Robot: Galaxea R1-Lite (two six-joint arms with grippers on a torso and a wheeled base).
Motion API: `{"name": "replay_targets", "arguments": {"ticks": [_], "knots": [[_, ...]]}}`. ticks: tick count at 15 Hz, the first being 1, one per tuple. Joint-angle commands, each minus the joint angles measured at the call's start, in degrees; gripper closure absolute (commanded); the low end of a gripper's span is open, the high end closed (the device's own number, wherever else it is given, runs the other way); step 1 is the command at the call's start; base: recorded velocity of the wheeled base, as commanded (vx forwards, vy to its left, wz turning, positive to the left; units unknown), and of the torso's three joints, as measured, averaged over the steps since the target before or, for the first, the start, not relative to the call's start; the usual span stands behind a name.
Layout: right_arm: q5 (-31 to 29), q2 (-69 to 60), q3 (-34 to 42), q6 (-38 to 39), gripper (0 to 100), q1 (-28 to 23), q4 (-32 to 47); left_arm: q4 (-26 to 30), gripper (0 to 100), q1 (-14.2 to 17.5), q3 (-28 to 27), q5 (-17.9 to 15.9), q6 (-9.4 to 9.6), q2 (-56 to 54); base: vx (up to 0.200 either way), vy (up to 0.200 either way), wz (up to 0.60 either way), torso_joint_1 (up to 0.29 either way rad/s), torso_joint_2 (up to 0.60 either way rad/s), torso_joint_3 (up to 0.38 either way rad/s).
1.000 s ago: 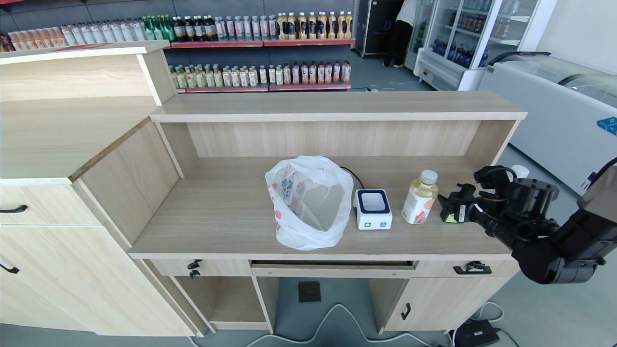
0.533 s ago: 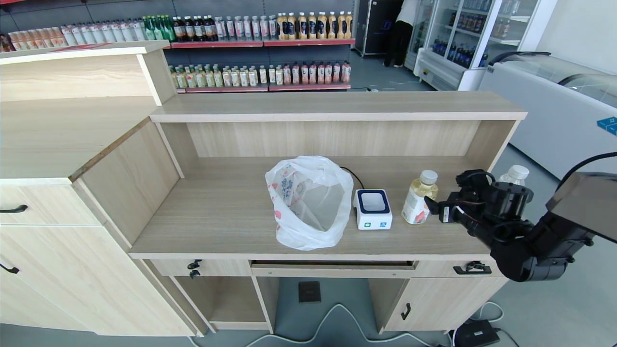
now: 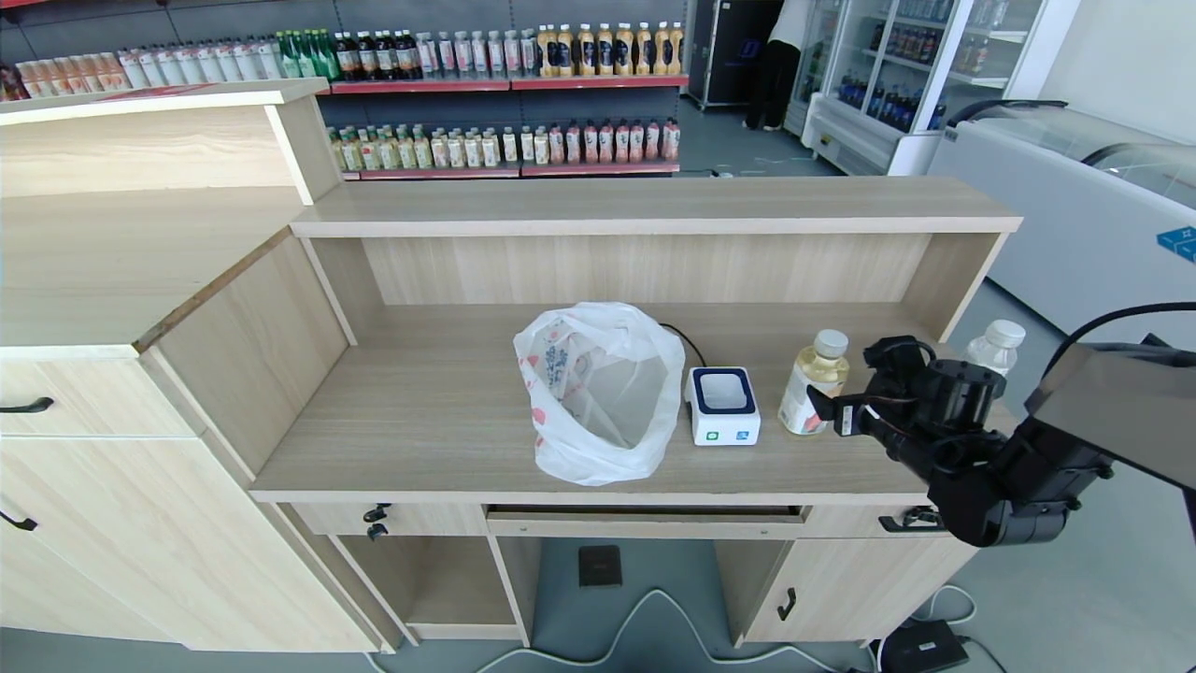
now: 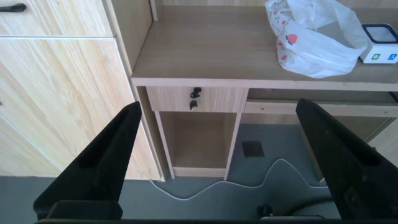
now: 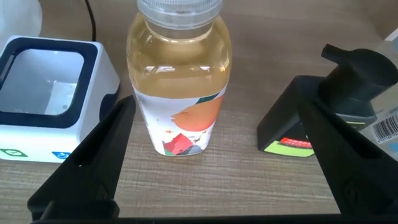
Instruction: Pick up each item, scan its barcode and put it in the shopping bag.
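My right end effector (image 5: 211,118) was spread wide at the juice bottle (image 3: 815,383), upright on the tabletop (image 3: 439,411) beside the scanner (image 3: 722,405); the shopping bag (image 3: 598,393) sat open on the scanner's other side; my left end effector (image 4: 217,109) was spread too.

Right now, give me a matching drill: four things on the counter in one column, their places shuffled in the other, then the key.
1. bag
2. scanner
3. yellow bottle
4. clear bottle

A. between bag and yellow bottle
B. farthest right of all
C. left of the scanner, mouth open
D. just ahead of the right gripper, jaws open

Pairs: 1-C, 2-A, 3-D, 4-B
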State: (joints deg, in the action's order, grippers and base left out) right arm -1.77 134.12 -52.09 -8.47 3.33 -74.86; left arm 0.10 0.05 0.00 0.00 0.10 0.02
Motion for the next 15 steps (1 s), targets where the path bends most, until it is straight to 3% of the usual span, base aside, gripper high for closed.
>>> {"name": "replay_targets", "arguments": {"ticks": [1,15], "knots": [[0.01,1.41,-2.05,0.03,0,0.54,0.07,-0.01,0,0.04,0.00,0.00,-0.01,-0.02,0.000,0.000,0.00,0.000,0.00,0.000],[0.19,10.02,-14.62,-0.32,0,1.77,2.79,-0.01,0,0.04,0.00,0.00,-0.01,-0.02,0.000,0.000,0.00,0.000,0.00,0.000]]}}
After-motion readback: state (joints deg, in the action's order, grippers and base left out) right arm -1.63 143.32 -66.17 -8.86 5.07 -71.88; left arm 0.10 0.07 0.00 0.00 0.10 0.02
